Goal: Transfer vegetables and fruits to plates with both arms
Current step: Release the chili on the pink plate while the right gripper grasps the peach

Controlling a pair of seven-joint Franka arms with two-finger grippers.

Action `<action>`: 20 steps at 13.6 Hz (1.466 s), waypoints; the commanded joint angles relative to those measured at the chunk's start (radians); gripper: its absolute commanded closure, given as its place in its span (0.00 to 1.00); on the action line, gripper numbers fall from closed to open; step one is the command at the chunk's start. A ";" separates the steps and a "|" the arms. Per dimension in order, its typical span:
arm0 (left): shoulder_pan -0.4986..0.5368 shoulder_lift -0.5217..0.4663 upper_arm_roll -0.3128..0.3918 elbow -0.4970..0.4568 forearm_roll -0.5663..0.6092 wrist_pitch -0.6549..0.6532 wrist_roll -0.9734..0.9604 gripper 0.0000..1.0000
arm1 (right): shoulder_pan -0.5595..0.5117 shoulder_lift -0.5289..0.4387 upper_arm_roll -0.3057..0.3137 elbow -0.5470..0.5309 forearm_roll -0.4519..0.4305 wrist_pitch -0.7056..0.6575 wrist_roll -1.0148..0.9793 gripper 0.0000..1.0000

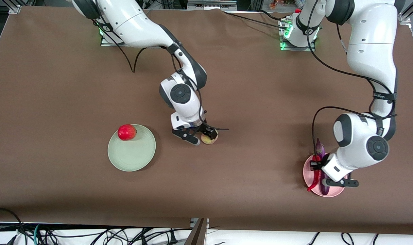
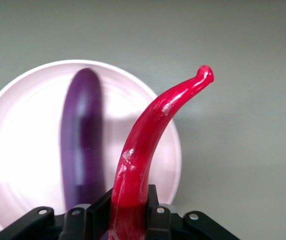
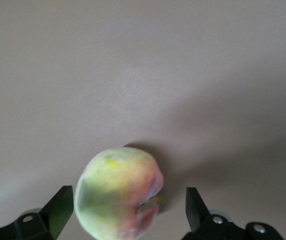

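- Red apple (image 1: 126, 132) is already sorted as far as we can see: it sits on the mint green plate (image 1: 133, 156), up against the rim on the side nearer the robots' bases.
- Purple eggplant (image 2: 82, 140) is done too. It lies lengthwise across the pink plate (image 2: 22, 150), toward the left arm's end of the table.
- Next is the chili pepper (image 2: 148, 145), and we'd call it half done. Our left gripper (image 1: 319, 166) has its jaws clamped tight on the thick end of the chili and hangs over the pink plate. From the left wrist view the curved tip pokes out past the plate's edge, and we can't tell if the chili touches the plate yet. It still needs letting go.
- That leaves the peach (image 3: 120, 192), the only piece on the bare brown table (image 1: 260, 102), roughly mid-table and well apart from both plates. Our right gripper (image 1: 202, 134) is still above it with the jaws spread wide, one finger on each side and a clear gap showing, so nothing is gripped yet.
- So by our count: two of four placed, one about to be dropped off, one still to grab, lift and carry, presumably over to the green plate with the apple.
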 commanded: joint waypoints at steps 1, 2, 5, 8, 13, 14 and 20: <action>0.010 0.007 -0.003 -0.008 0.011 0.012 0.000 0.75 | 0.027 0.042 -0.022 0.050 -0.025 -0.003 0.046 0.01; 0.016 0.015 -0.003 -0.008 -0.005 0.012 0.000 0.58 | 0.039 0.047 -0.025 0.050 -0.045 0.002 0.075 0.01; 0.007 0.012 -0.003 -0.003 -0.015 0.010 0.000 0.00 | 0.047 0.055 -0.028 0.050 -0.073 0.023 0.102 0.01; 0.019 0.010 -0.003 0.041 -0.016 0.010 0.000 0.00 | 0.049 0.061 -0.028 0.050 -0.074 0.037 0.106 0.01; 0.026 -0.016 0.011 0.103 -0.003 -0.002 0.000 0.00 | 0.059 0.075 -0.028 0.047 -0.082 0.097 0.106 0.01; 0.029 -0.037 0.012 0.103 -0.005 -0.002 0.001 0.00 | 0.059 0.078 -0.030 0.047 -0.082 0.105 0.106 0.01; 0.032 -0.264 0.025 0.100 0.001 -0.339 0.000 0.00 | 0.061 0.081 -0.037 0.047 -0.119 0.120 0.091 0.24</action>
